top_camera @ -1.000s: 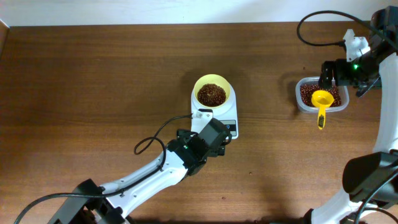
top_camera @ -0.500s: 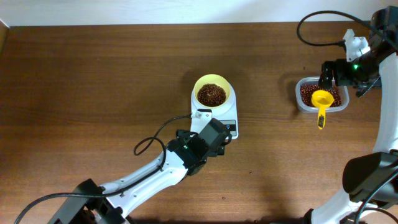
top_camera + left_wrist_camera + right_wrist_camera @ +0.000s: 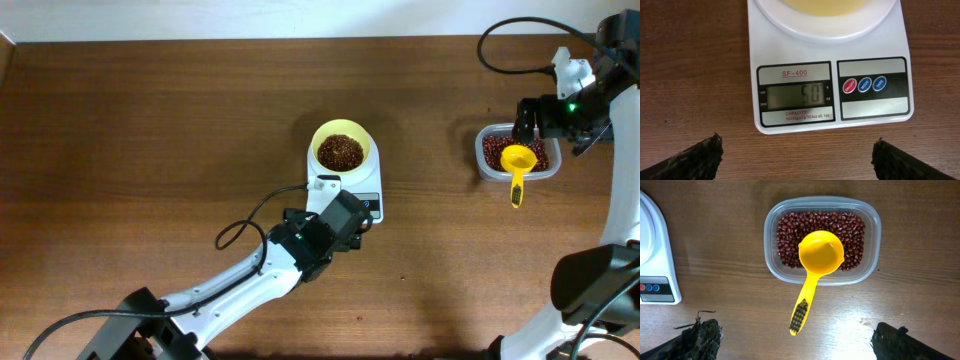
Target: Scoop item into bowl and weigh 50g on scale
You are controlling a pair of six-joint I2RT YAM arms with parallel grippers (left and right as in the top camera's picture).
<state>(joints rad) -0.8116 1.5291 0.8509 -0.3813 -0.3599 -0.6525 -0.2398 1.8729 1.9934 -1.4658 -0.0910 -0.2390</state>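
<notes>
Presently: beans (image 3: 341, 152) heaped in bowl (image 3: 341, 127), bowl on scale (image 3: 830, 50), faint display reading about 50; left gripper (image 3: 797, 146) spread wide, empty, just before the scale's front edge; right gripper (image 3: 796, 337) likewise spread, empty; scoop (image 3: 820, 252) empty, cup resting in tub (image 3: 872, 235), handle running lengthwise toward the gap between the right fingers; any top-up likely falls to the right arm, far nearer.

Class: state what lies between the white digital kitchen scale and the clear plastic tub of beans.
Only bare brown wooden table separates the white scale from the clear tub, as overhead and right wrist views show.
</notes>
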